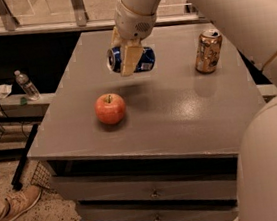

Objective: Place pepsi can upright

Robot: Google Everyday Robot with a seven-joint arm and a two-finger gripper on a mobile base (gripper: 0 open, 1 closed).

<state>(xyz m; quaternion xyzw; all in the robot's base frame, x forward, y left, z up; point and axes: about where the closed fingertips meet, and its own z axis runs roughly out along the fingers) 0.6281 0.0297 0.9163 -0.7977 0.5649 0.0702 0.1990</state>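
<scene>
Tool [124, 61] tight around pepsi can [145, 60], can sideways between its fingers, above table [179, 112].

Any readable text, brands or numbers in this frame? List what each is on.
No text reads clearly here.
pepsi can, held sideways in the pincer above the table: print too blurred to read.
gold-brown can, upright on the table: markings too blurred to read.
water bottle, left of the table: label too small to read.
</scene>
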